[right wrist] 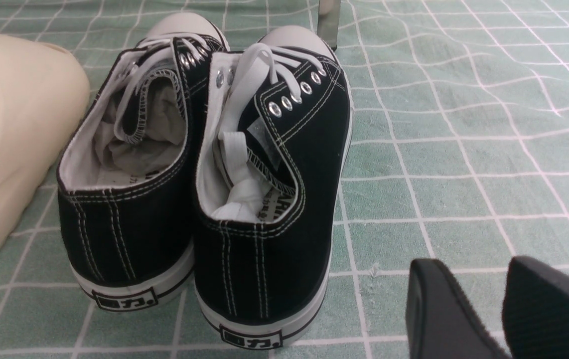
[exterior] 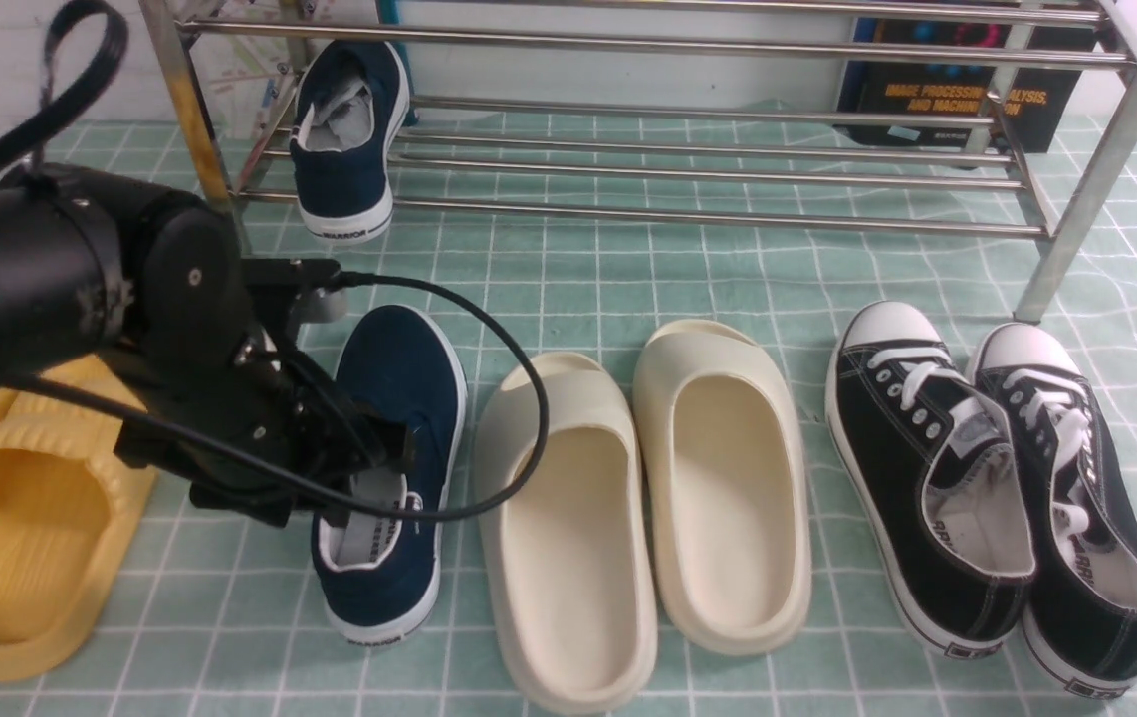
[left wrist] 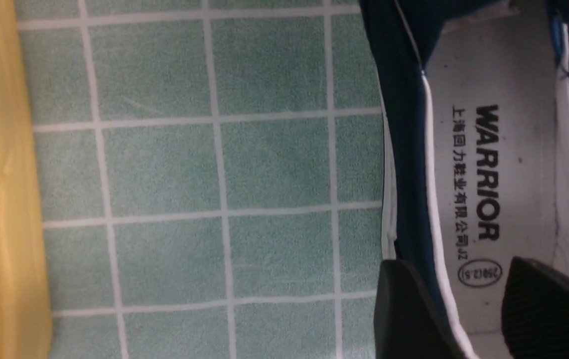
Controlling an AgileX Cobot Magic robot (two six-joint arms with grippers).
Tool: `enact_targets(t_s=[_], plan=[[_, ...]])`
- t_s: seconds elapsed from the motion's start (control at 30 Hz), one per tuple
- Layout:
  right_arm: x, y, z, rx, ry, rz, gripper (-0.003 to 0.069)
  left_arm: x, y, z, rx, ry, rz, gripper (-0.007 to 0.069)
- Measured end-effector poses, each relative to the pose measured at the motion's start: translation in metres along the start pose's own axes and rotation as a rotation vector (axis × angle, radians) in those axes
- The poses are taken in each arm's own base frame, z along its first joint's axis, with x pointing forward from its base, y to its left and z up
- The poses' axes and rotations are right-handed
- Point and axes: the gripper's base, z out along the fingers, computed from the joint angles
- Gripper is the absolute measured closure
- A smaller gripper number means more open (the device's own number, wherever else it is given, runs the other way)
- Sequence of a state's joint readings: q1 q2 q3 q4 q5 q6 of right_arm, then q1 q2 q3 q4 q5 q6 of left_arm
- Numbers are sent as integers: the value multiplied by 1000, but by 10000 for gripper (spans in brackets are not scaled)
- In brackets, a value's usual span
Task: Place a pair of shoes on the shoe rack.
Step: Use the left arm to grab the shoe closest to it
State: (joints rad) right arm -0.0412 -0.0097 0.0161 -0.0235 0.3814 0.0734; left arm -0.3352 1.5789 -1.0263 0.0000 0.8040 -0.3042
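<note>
While the left gripper (left wrist: 459, 279) stands with its jaws apart astride the collar of the near navy slip-on sneaker (exterior: 399, 398), one finger outside the wall and one over the insole, nothing is clamped yet. That sneaker lies on the green checked cloth (exterior: 628, 279), between the yellow slides (exterior: 41, 518) and the cream slides (exterior: 728, 468). The right gripper (right wrist: 484, 279) hangs spread and empty just beside the black lace-up sneakers (right wrist: 264, 199). Farther back, the other navy sneaker (exterior: 344, 169) already rests on the lower tubes at the left end of the shoe rack (exterior: 708, 221), heel toward the camera. I judge the task about half done: gripping, lifting and racking the near shoe remain.
</note>
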Motion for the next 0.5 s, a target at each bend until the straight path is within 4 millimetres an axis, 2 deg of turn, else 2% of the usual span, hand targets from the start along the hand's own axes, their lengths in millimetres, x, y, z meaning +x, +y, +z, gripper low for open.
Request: enact_targets(t_s=[0.13, 0.27, 0.37, 0.4, 0.43, 0.5], plan=[[0, 0, 0, 0, 0, 0, 419, -5, -1, 21, -4, 11, -26, 267], [0, 0, 0, 0, 0, 0, 419, -7, -2, 32, -6, 18, -37, 270], [0, 0, 0, 0, 0, 0, 419, -6, -2, 39, -11, 33, -37, 329], [0, 0, 0, 0, 0, 0, 419, -7, -1, 40, -18, 33, -29, 404], [0, 0, 0, 0, 0, 0, 419, -7, -1, 40, -21, 32, -25, 434], [0, 0, 0, 0, 0, 0, 419, -7, 0, 39, -30, 26, -14, 565]])
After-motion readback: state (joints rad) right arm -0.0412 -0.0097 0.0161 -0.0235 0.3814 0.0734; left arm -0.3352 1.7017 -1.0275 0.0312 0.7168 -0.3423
